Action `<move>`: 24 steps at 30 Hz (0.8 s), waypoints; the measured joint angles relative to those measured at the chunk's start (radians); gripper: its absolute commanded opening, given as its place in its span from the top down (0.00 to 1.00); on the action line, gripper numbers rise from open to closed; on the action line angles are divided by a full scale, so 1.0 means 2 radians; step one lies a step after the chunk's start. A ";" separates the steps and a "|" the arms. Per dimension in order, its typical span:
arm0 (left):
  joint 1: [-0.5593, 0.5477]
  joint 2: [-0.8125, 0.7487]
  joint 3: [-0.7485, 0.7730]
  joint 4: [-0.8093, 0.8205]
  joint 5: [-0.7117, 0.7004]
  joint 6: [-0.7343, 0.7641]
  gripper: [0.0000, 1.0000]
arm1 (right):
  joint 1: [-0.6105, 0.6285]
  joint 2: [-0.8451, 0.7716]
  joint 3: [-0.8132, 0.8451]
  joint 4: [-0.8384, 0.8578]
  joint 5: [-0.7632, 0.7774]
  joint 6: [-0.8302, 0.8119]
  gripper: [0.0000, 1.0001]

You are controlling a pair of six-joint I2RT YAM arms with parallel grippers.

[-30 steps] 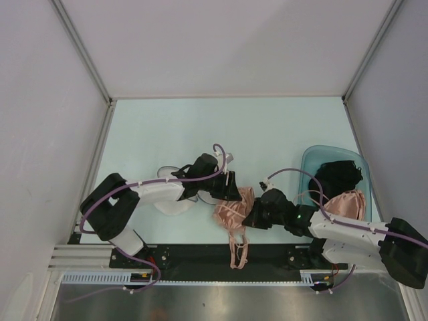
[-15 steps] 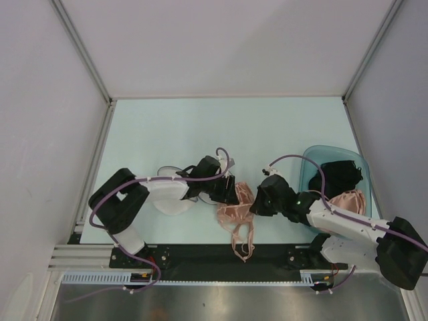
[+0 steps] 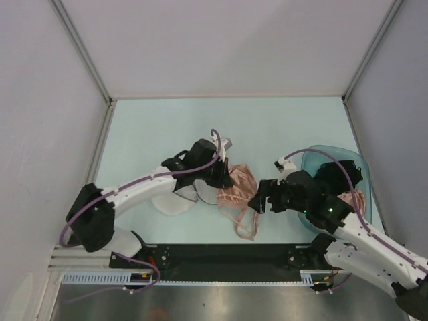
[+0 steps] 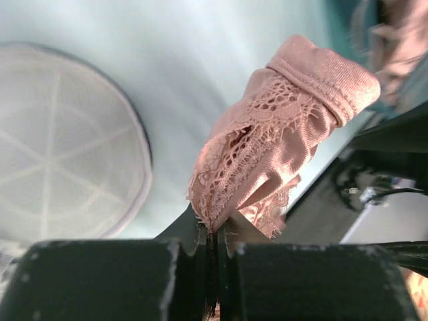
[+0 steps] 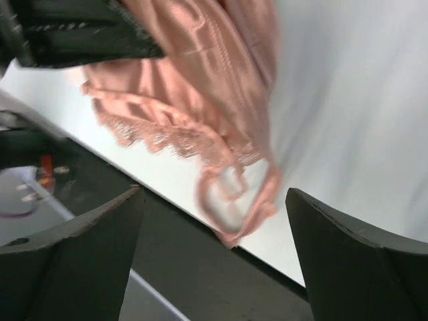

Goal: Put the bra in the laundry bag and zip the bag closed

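Note:
The salmon-pink bra hangs bunched near the table's front middle, its straps trailing toward the front edge. My left gripper is shut on its lace edge; the left wrist view shows the jaws pressed together on the bra. The laundry bag, a round white mesh pod, lies left of the bra, partly under the left arm, and fills the left side of the left wrist view. My right gripper stands open just right of the bra, its fingers wide apart over the bra, gripping nothing.
A translucent teal basin stands at the right with a black garment and another pink piece in it. The black base rail runs along the front edge. Grey walls close in the table on three sides.
My left gripper has shut on the bra and drawn it a little away from the front edge. My right gripper has let go of it, opened wide and backed off to the right.

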 measured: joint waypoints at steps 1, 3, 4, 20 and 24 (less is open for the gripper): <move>0.000 -0.020 0.013 -0.018 -0.006 0.004 1.00 | -0.001 -0.021 0.005 0.000 -0.011 -0.008 0.04; 0.000 -0.057 0.037 -0.048 -0.012 0.013 1.00 | -0.002 -0.058 0.009 0.001 -0.033 -0.018 0.02; 0.000 -0.070 0.045 -0.058 -0.013 0.018 1.00 | -0.002 -0.070 0.011 0.001 -0.044 -0.019 0.01; 0.000 -0.162 0.146 -0.187 0.007 0.068 1.00 | 0.058 -0.048 0.005 0.173 -0.145 0.209 0.00; 0.000 -0.162 0.146 -0.196 0.029 0.070 1.00 | 0.058 -0.024 0.005 0.197 -0.135 0.244 0.00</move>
